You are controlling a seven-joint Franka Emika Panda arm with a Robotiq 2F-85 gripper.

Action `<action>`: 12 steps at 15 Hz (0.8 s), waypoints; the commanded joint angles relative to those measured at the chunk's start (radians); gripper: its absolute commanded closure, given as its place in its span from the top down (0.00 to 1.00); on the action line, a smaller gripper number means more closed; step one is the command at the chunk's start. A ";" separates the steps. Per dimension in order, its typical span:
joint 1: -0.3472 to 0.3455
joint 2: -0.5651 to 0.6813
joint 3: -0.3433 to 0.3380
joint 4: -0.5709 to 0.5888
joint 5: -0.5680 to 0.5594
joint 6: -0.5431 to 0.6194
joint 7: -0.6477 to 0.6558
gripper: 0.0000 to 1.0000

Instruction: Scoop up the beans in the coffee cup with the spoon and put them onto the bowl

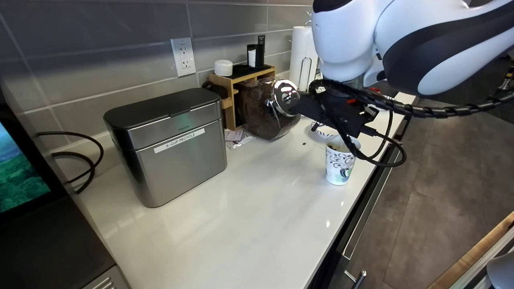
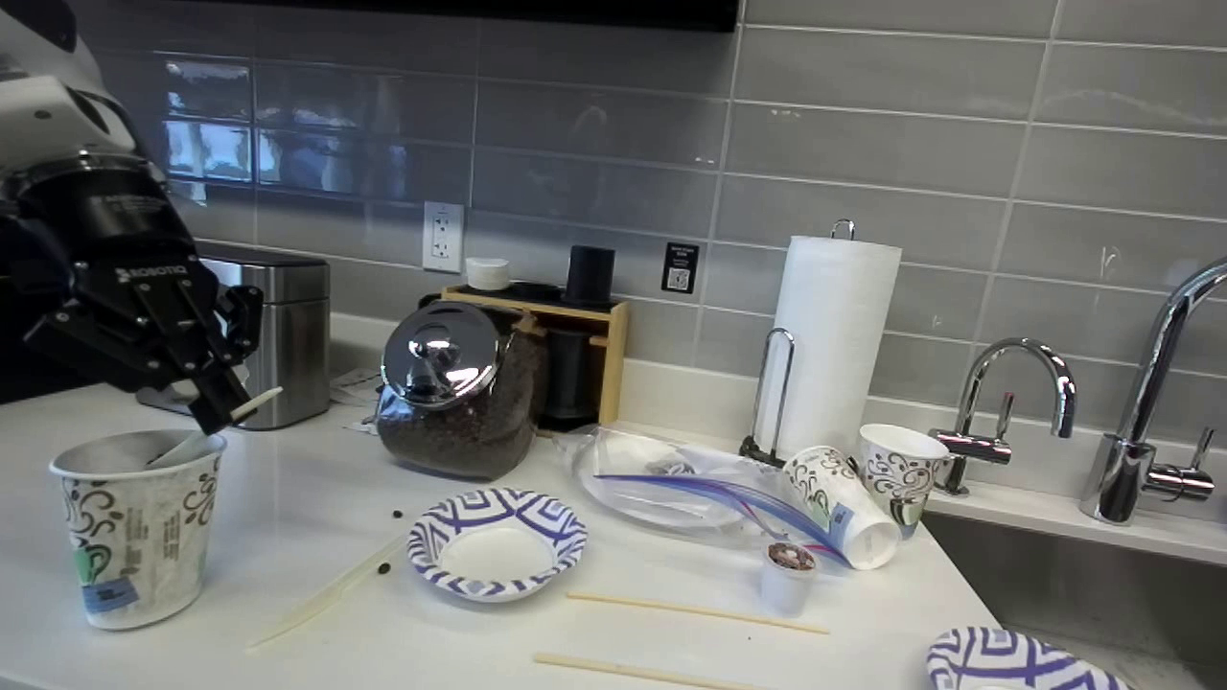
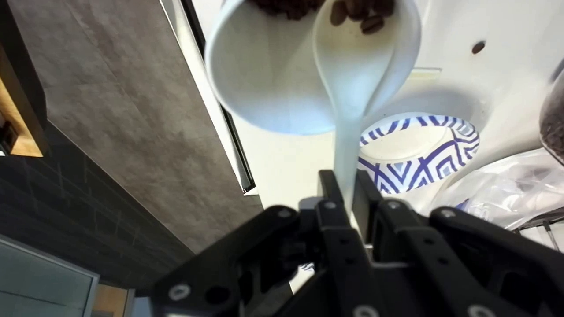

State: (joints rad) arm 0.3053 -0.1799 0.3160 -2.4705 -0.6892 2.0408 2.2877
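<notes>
The coffee cup (image 2: 144, 546) stands upright on the counter, also in an exterior view (image 1: 339, 162) and the wrist view (image 3: 264, 75). Dark beans (image 3: 288, 8) lie inside it. My gripper (image 3: 346, 180) is shut on the handle of a white plastic spoon (image 3: 352, 88); it also shows in an exterior view (image 2: 220, 410) above the cup's rim. The spoon slants down into the cup's mouth. Several beans (image 3: 372, 24) rest in the spoon's end, partly cut off by the frame. The bowl (image 2: 431, 567) sits beside the cup, also in the wrist view (image 3: 405, 174), with no beans visible inside.
A plastic knife (image 2: 331, 596) and a few loose beans (image 2: 383, 568) lie between cup and bowl. A bean jar (image 2: 470, 431) stands behind. A plastic bag (image 2: 690, 489), sticks (image 2: 700, 613), a K-cup (image 2: 788, 583) and another bowl (image 2: 1026, 661) are farther off. A steel bin (image 1: 182, 160) stands nearby.
</notes>
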 commanded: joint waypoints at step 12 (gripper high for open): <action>-0.043 -0.143 -0.013 -0.168 0.008 0.239 -0.141 0.03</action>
State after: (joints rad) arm 0.2777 -0.2702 0.3056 -2.5825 -0.6897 2.2218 2.1857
